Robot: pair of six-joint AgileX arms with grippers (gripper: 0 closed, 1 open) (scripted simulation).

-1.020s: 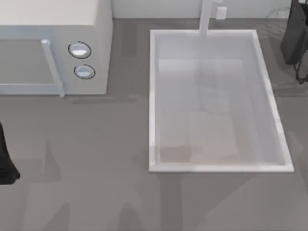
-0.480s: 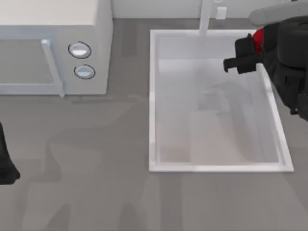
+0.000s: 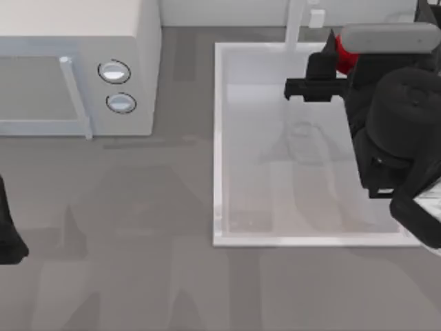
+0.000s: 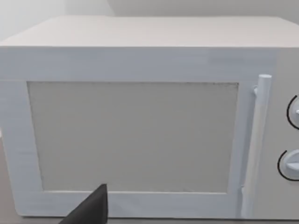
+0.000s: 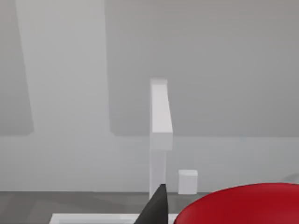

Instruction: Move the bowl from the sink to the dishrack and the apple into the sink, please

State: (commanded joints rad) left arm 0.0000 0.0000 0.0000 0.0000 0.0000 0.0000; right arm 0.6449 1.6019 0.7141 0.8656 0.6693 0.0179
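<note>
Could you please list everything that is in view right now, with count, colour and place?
sink: one, white, right half of the table, basin holds nothing
faucet post: one, white, at the sink's far rim
microwave: one, white, two round knobs, far left of the table
apple: one, red, in the right gripper above the sink's far right corner
table: one, grey
small block: one, white, beside the faucet post
right gripper: black, over the sink's far end, carrying the apple
left arm: black, parked at the table's left edge

Glossy red apple [image 5: 243, 205], smooth white sink [image 3: 219, 138], matt grey table [image 3: 138, 241]
</note>
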